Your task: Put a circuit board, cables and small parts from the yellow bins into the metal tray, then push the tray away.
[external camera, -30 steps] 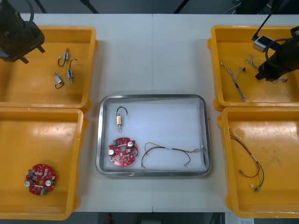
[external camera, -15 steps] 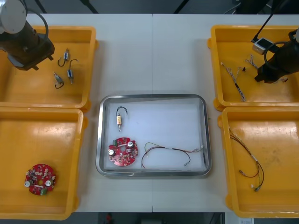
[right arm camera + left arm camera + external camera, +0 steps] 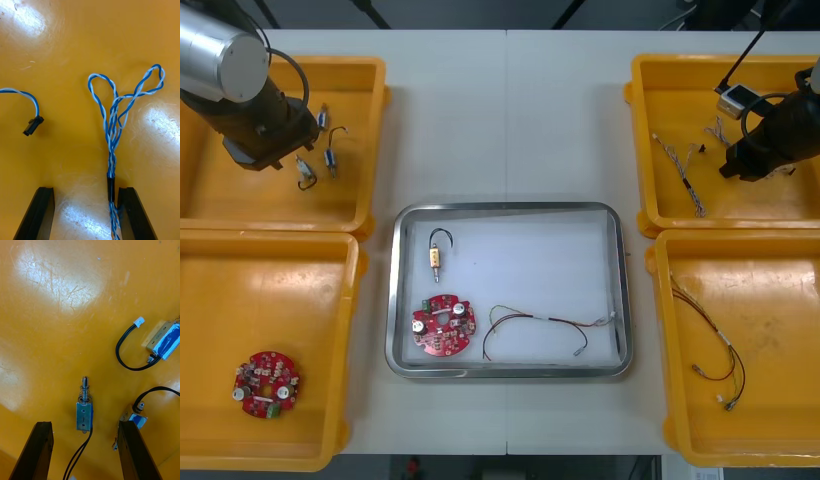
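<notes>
My left end effector (image 3: 262, 155) hangs over the yellow bin (image 3: 280, 205) at the upper left of the front view. Its black fingers are spread wide, with nothing pinched between them. In the left wrist view, the left end effector (image 3: 85, 425) has one small metal part (image 3: 84, 414) lying on the bin floor almost midway between its two fingers. The right finger has a second part (image 3: 137, 420) just beside it. The centred part's long axis runs away from my wrist, its pin pointing outward and its black leads trailing back toward me. It therefore lies across the line on which my fingers would close, and I judge a straight descent should catch its flat sides. The neighbour by that finger is what I would watch for. A third part (image 3: 165, 341) lies well apart. My right end effector (image 3: 745, 165) is over the upper right bin (image 3: 740, 205), also spread. There a twisted blue and white cable (image 3: 112, 123) runs along just inside one finger. The metal tray (image 3: 505, 207), at the middle of the tabletop, already holds a circuit board (image 3: 443, 325), a cable (image 3: 545, 322) and one small part (image 3: 437, 255).
</notes>
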